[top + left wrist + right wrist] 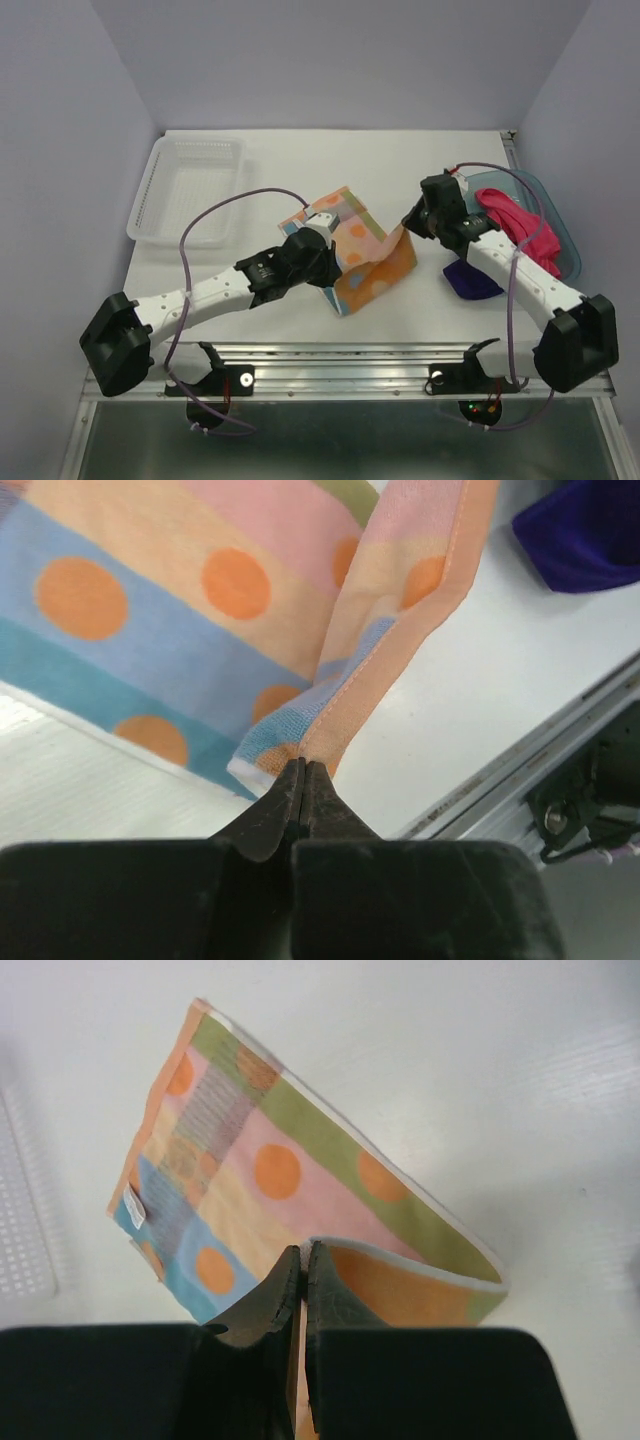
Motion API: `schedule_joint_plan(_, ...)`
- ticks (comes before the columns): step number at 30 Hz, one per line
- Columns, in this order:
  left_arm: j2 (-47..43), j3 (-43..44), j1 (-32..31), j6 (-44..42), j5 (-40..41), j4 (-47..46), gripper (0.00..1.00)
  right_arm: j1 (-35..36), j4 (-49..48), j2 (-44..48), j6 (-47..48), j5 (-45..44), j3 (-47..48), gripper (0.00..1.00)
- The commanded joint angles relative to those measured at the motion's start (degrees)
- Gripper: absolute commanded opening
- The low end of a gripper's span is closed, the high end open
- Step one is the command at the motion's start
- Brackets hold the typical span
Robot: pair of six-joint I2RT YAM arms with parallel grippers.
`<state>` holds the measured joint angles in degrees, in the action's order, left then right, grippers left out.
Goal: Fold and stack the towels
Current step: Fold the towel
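Note:
The orange dotted towel point(368, 258) lies mid-table, half folded, its near part lifted. My left gripper point(325, 262) is shut on its near left corner; the pinched corner shows in the left wrist view point(300, 752). My right gripper point(405, 226) is shut on its right corner, seen as a raised edge in the right wrist view point(400, 1290). The dark purple towel point(470, 279) lies on the table under the right arm and shows in the left wrist view point(585, 535). The pink-red towel point(520, 228) lies in the teal tub point(560, 225).
A clear plastic basket point(190, 185) stands at the back left. The metal rail point(350, 360) runs along the table's near edge. White walls close in the back and sides.

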<state>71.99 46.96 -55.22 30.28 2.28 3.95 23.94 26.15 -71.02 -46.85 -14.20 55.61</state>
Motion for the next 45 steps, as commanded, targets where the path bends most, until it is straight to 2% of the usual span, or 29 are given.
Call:
schedule_joint_plan(1, -2.4, 2.1, 4.0, -0.2, 3.1, 2.6, 0.0, -0.3, -9.3, -8.7, 2.5, 3.6, 9.1, 0.01)
schedule_joint_plan(4, -1.9, 2.3, 8.0, -0.4, 3.4, 3.6, 0.0, -0.4, -9.4, -15.8, 3.4, 3.7, 14.7, 0.01)
schedule_joint_plan(10, 2.2, 4.7, 14.1, -0.9, 5.4, 3.9, 0.0, -0.4, -13.1, -23.3, 3.5, 4.6, 19.5, 0.01)
schedule_joint_plan(18, 8.2, 8.3, 20.9, -1.9, 4.5, 4.3, 0.0, -0.3, -12.5, -33.6, 5.0, 7.5, 27.8, 0.01)
schedule_joint_plan(45, 20.7, 16.5, 27.9, -2.9, 5.1, 4.7, 0.0, -0.3, -13.0, -50.1, 5.2, 8.1, 42.8, 0.01)
